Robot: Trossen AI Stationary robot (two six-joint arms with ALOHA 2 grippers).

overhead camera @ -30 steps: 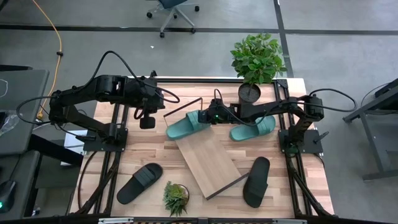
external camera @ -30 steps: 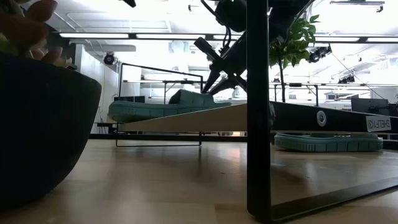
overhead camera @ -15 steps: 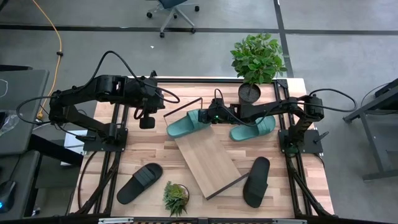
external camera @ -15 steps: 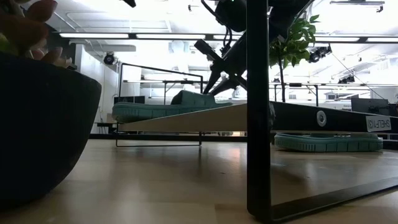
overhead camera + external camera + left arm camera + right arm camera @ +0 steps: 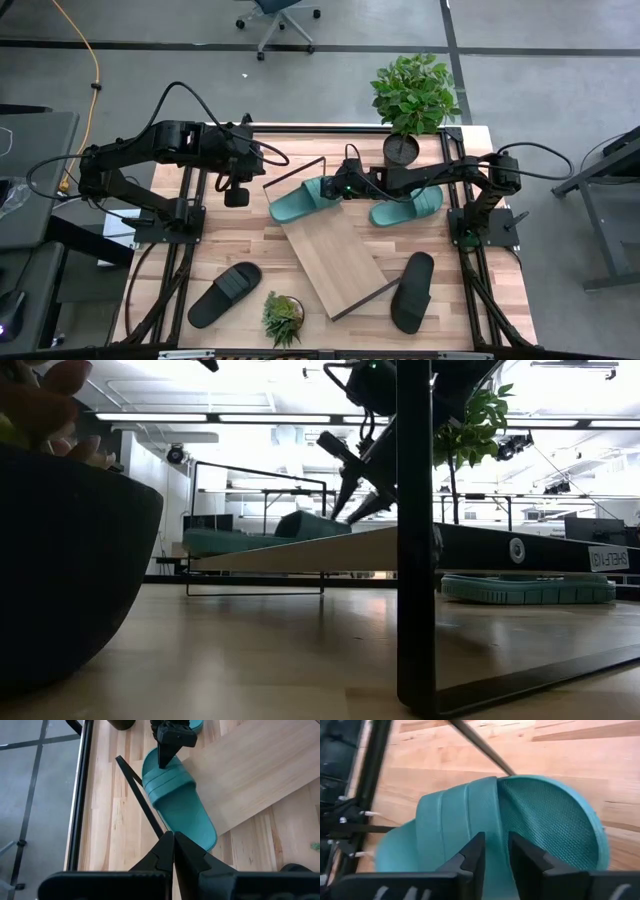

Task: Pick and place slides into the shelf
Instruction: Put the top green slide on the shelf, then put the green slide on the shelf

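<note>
One teal-green ribbed rubber slide (image 5: 303, 202) lies on the slanted light-wood shelf's (image 5: 335, 262) upper end, running eight-to-two; the right hand (image 5: 338, 187), fingers parted, hovers at its heel.

We are looking at a robotics lab or open office workspace. The wooden table (image 5: 250, 240) is standing on a grey concrete floor (image 5: 520, 70) crossed by dark seams. A wheeled office chair (image 5: 280, 20) is sitting well beyond the table's far edge, and a yellow cable (image 5: 95, 70) is trailing across the floor. Long strip lights (image 5: 200, 417) are glowing on a white ceiling with exposed ducting. Dark desks (image 5: 30, 150) are flanking the table, and a potted plant (image 5: 412, 95) is decorating its far edge.
</note>
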